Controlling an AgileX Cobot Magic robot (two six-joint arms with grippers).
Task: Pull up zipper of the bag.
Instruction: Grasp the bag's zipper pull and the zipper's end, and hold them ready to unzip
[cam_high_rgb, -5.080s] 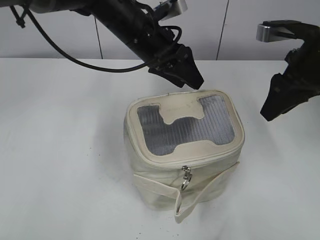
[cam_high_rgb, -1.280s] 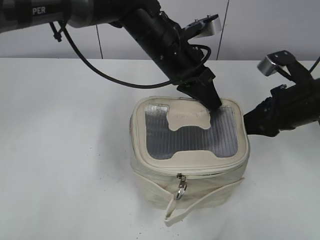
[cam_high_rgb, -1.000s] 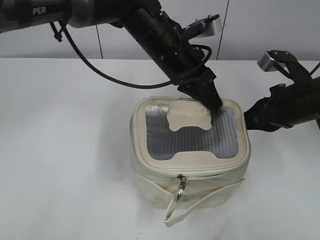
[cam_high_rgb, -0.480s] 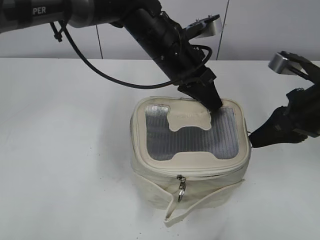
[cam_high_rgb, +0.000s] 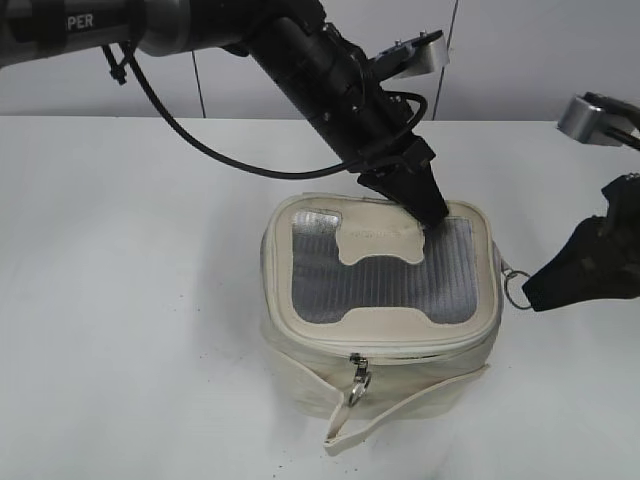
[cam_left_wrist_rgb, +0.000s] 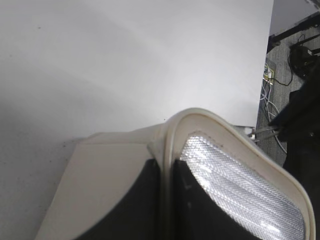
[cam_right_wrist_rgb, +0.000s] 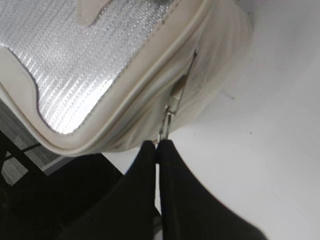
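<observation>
The cream bag (cam_high_rgb: 300, 365) stands mid-table, its grey mesh lid (cam_high_rgb: 380, 285) facing up. My left gripper (cam_high_rgb: 432, 212) is shut on the lid rim at the back right; in the left wrist view its jaws (cam_left_wrist_rgb: 167, 200) sit on either side of the rim (cam_left_wrist_rgb: 200, 117). My right gripper (cam_high_rgb: 532, 297) is to the right of the bag, shut on a silver zipper pull (cam_high_rgb: 514, 290). In the right wrist view the pull (cam_right_wrist_rgb: 172, 107) runs taut from the zipper track into the closed jaws (cam_right_wrist_rgb: 159, 146). A second pull (cam_high_rgb: 357, 385) hangs at the bag's front.
The loose cream strap (cam_high_rgb: 400, 405) droops across the bag's front onto the white table (cam_high_rgb: 130, 300). A pale wall stands behind. Past the table's edge, the left wrist view shows floor with cables (cam_left_wrist_rgb: 280, 75).
My right gripper has moved right, away from the bag, drawing the zipper pull out so its ring shows beside the bag. The left gripper has stayed on the rim.
</observation>
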